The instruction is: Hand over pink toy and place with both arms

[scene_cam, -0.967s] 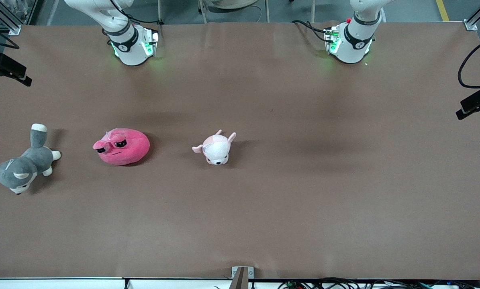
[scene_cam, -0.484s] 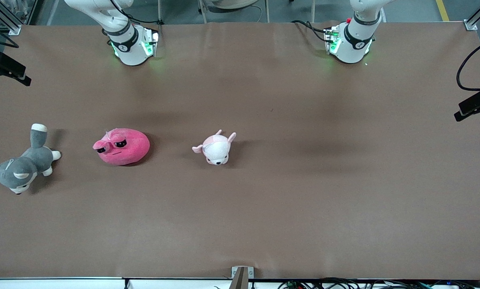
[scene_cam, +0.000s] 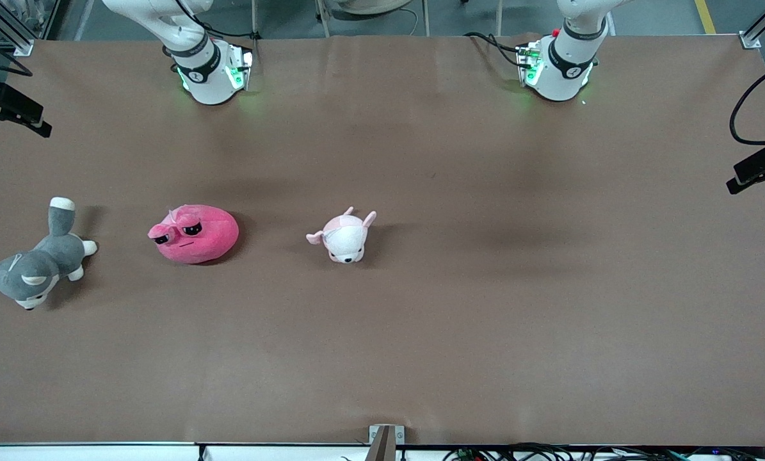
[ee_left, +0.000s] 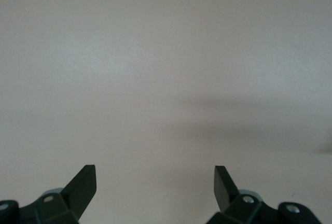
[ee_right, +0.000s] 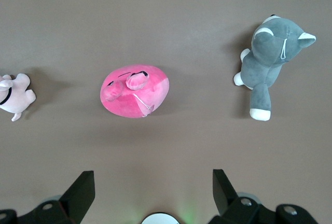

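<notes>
Grey cat plush [scene_cam: 33, 267] lies nearest the front cam, at the right arm's end of the brown tabletop [scene_cam: 484, 333]. Pink toy [scene_cam: 193, 233] sits beside it, slightly farther from cam, w/ small pale pink-and-white plush [scene_cam: 344, 235] beside that twd the tabletop's middle; all apart, none held. Right pincer [ee_right: 153, 182] hangs above the pink toy, fingers apart, empty. Left pincer [ee_left: 155, 177] is over bare tabletop, fingers apart, empty. Arm bases stand farthest from cam.
</notes>
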Available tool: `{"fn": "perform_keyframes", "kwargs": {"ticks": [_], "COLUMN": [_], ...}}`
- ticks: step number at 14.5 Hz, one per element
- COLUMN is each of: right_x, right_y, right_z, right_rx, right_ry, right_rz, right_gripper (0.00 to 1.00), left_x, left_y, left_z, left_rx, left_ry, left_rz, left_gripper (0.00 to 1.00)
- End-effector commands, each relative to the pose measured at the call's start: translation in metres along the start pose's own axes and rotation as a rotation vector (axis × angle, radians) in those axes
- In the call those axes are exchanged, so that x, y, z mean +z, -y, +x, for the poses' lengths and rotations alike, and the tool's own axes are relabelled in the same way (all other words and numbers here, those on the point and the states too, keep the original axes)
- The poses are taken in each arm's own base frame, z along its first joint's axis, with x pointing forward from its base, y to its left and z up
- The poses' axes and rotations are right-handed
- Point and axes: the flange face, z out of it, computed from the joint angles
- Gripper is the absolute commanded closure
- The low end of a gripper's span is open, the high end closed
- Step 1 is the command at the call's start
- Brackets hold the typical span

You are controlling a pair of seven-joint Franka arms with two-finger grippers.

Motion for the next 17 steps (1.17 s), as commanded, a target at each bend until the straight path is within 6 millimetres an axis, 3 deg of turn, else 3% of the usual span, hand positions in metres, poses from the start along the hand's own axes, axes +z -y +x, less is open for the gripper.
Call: {"fn": "perform_keyframes", "kwargs": {"ticks": [1,7,17], "right_x": [-0.003,-0.003,-0.004], "right_y": [-0.003,-0.004,-0.003], "right_z": [-0.007,-0.007,-0.005], "right_rx": [-0.002,0.001,-0.001], "right_ry": [-0.014,-0.014,-0.026], "right_rz": [-0.027,-0.027,-0.028], "right_gripper": [0.0,0.0,0.0], "left_x": [-0.006,-0.007,-0.013], "left_y": [0.001,-0.018,-0.019], "left_z": [0.0,-0.001,-0.001], "left_rx": [0.017,0.038,0.036], "left_ry": [-0.014,-0.015,-0.024], "left_rz": [0.0,0.011,0.024], "left_gripper": [0.0,0.0,0.0]}}
